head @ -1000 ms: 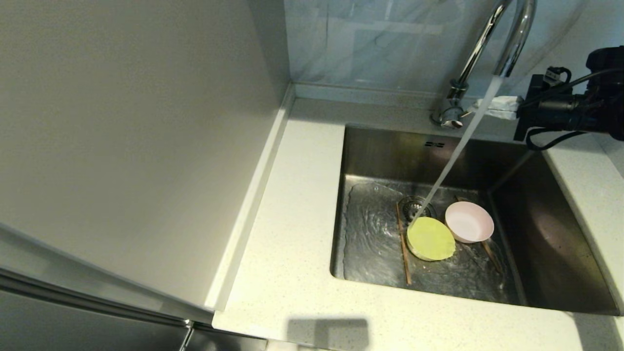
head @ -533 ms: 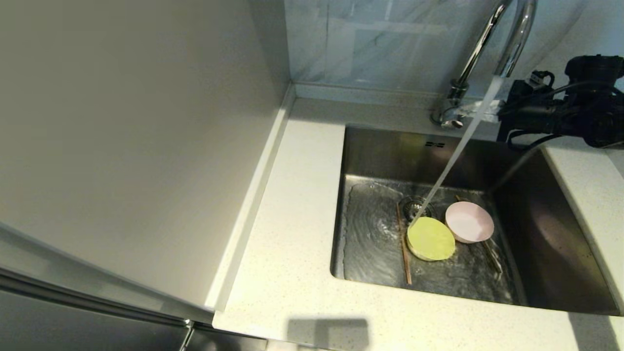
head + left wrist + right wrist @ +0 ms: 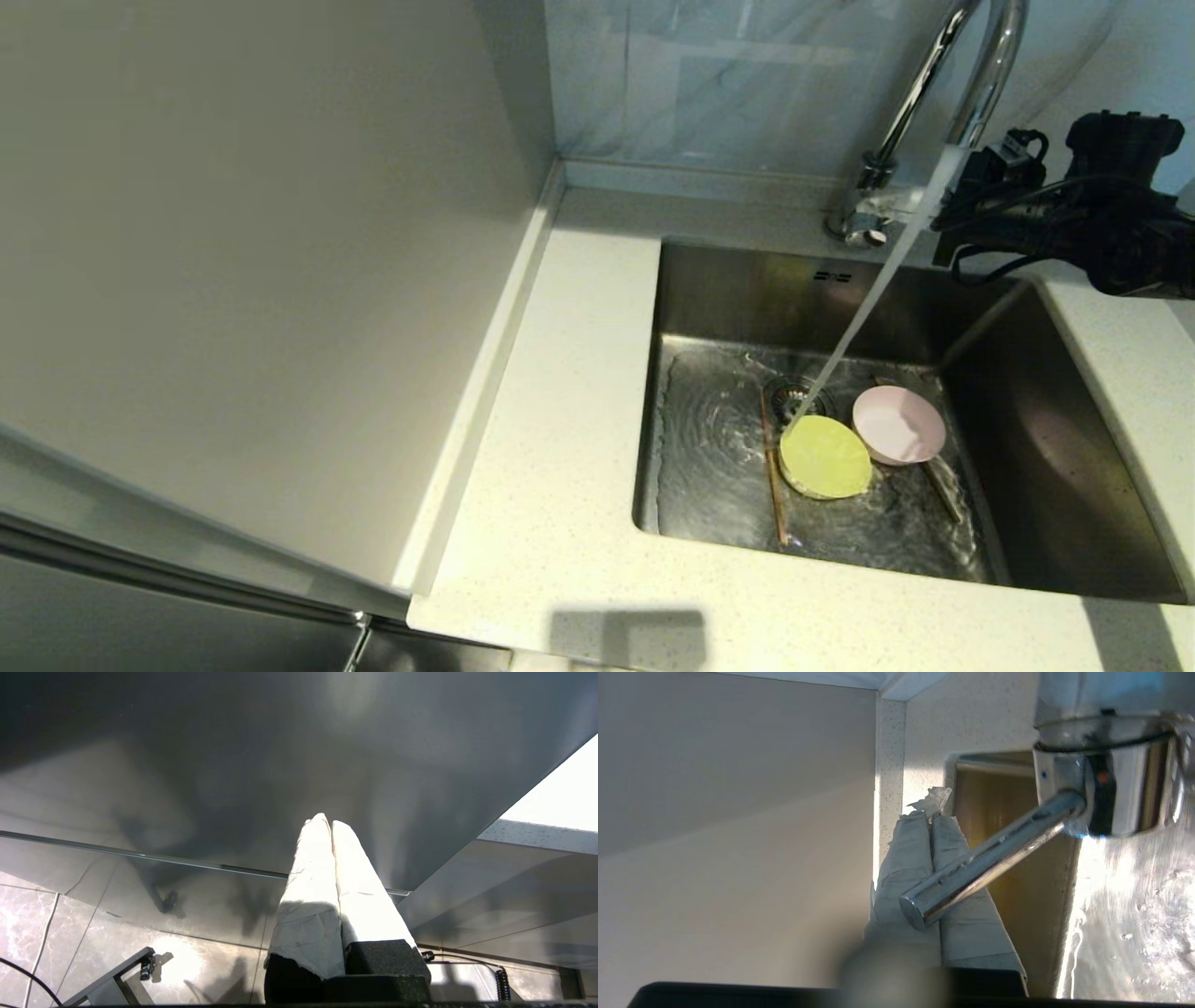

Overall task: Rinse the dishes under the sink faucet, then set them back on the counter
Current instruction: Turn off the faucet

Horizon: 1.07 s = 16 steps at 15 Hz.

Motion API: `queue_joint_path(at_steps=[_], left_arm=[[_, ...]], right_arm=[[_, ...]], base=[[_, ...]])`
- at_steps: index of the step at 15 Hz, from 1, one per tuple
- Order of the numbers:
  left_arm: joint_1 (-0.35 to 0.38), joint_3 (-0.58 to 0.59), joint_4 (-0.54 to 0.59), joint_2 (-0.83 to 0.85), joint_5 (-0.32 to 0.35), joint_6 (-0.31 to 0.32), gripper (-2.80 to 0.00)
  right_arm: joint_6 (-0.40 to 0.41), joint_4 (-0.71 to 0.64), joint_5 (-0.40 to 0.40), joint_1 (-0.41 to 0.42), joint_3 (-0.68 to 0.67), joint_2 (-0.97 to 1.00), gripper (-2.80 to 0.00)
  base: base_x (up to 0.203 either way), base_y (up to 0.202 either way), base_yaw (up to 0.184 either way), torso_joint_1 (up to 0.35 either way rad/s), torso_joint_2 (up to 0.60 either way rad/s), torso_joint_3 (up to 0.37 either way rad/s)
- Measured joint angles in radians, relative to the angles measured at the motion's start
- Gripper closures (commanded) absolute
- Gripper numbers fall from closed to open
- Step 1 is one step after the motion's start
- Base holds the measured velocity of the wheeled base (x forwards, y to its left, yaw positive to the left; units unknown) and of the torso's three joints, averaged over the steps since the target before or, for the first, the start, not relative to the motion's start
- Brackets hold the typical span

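Observation:
Water runs from the chrome sink faucet onto the yellow-green bowl in the steel sink. The pale pink bowl sits touching its right side. One chopstick lies left of the green bowl, the other pokes out from under the pink bowl. My right gripper is at the faucet's base, shut and holding nothing. In the right wrist view the side lever lies across its fingers. My left gripper is shut and empty, below the counter and out of the head view.
The speckled counter surrounds the sink, with a plain grey-white side panel on the left and a tiled back wall. The drain strainer lies behind the green bowl. Water covers the basin floor.
My right gripper has moved left along the back of the sink to the faucet's lever. The water keeps running and the dishes have not moved.

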State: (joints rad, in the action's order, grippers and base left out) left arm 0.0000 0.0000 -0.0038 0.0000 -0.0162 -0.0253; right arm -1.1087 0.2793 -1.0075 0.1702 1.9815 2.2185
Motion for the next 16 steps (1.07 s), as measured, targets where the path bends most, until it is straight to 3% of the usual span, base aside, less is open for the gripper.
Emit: queue_joint_path(at_steps=[16], left_arm=[[0.000, 0.000, 0.000, 0.000, 0.000, 0.000, 0.00]], right_arm=[[-0.003, 0.314, 0.021, 0.001, -0.001, 0.076, 0.00]], base=[[0.000, 0.000, 0.000, 0.000, 0.00, 0.000]])
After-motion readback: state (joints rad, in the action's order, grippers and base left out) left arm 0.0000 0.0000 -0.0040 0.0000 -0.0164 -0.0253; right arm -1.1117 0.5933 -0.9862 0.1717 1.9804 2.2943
